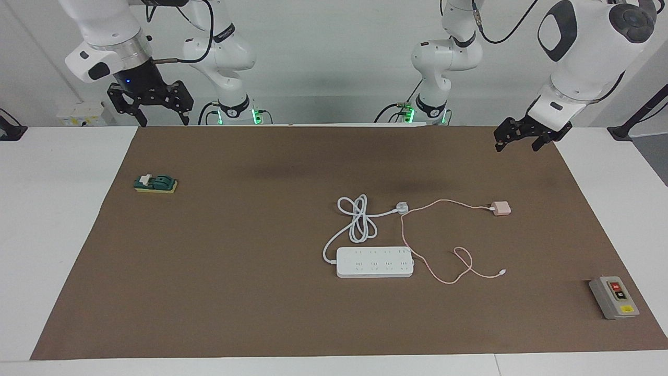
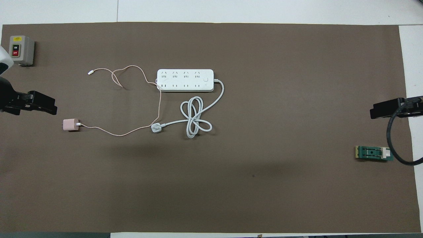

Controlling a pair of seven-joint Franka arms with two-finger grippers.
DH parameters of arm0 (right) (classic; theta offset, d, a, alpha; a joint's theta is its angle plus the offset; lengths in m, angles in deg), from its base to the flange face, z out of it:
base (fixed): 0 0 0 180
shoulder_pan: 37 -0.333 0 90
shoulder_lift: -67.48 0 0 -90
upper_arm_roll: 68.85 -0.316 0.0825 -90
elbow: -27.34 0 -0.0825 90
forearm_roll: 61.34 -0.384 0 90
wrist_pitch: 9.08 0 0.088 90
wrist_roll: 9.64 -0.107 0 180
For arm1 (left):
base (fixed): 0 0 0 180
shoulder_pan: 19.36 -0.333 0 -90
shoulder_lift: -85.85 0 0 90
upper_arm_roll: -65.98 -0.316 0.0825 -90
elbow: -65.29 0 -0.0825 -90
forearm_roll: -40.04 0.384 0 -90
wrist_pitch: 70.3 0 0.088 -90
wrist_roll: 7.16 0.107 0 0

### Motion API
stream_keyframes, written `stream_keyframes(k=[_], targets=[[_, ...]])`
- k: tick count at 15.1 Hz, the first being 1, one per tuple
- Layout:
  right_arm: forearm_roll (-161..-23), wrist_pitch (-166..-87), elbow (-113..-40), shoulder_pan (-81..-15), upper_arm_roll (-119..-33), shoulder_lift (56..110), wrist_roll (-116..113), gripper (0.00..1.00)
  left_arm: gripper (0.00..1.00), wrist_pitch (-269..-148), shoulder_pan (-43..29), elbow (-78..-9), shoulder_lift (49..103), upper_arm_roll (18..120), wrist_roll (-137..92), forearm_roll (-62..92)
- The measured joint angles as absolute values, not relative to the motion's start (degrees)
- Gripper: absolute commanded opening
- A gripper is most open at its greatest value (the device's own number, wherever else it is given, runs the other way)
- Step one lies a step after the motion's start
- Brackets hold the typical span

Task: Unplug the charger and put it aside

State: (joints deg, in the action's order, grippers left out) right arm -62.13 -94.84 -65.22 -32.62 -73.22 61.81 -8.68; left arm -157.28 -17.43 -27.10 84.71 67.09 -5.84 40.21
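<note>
Currently lying unplugged on the brown mat (image 1: pixel 235 292): the charger (image 1: pixel 501 208), a pale-pink cube, sitting nearer to the robots than the power strip (image 1: pixel 374 262) and toward the left arm's end of the table. Its pink cable (image 1: pixel 417 245) is running from the cube past the white plug (image 1: pixel 401 207), looping beside the strip and ending in a small white connector (image 1: pixel 502 272) lying farther from the robots than the cube.

Power strip: long, white, multi-socket, no readable brand; nothing is sitting in its sockets. Its thick white cord (image 1: pixel 357 222) is coiling in a loose loop nearer to the robots and ending in the white plug, which is lying on the mat.

Switch box (image 2: pixel 20 49): grey, sitting at the mat's corner toward the left arm's end, farther from the robots than the charger. Its buttons are reading "ON" and "OFF", with a yellow label above them too small to read.

Green block (image 1: pixel 155 184): a green part on a yellow base with a white piece, sitting toward the right arm's end.

Left gripper (image 1: pixel 522 138): hanging empty over the mat's edge at the left arm's end, fingers spread apart, holding nothing.

Right gripper (image 1: pixel 163 119): hanging empty over the mat's edge at the right arm's end, fingers spread wide, holding nothing.

Surface and room: the mat is covering most of a white table (image 1: pixel 57 219); a plain white wall is standing at the robots' end, and green lights are glowing at both arm bases.
</note>
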Motion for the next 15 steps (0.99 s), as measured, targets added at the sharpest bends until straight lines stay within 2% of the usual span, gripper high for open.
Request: stream_keyframes(k=[15], targets=[[-62.13,-94.86,-66.50,-32.62,-73.23,61.80,-8.67,1.00,1.00,-159.39,-17.43,-27.10,84.71,66.38,-6.03,36.57]])
